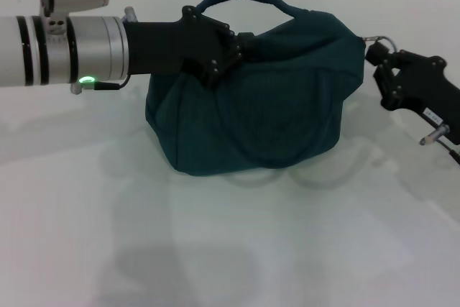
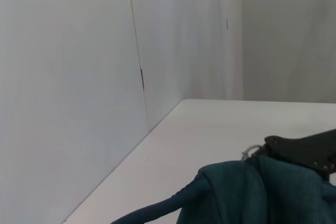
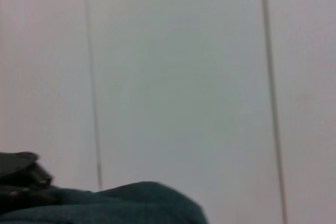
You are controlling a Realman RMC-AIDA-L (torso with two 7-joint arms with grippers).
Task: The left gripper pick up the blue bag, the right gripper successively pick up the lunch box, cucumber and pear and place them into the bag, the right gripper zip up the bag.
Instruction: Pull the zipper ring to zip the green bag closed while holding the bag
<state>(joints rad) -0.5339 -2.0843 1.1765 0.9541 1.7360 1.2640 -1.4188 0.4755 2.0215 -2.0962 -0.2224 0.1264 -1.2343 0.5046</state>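
While the blue bag (image 1: pixel 266 106) sits bulging on the counter (image 1: pixel 215 249), left end effector (image 1: pixel 223 52) pinches its top fabric; right end effector (image 1: pixel 379 59) grips the zipper ring (image 1: pixel 379 39). Zipping step; next, pull steadily along the track.

Silver green-lit wrist, black screwed left pincer (image 1: pixel 233 52), white-labelled right pincer (image 1: pixel 381 70).
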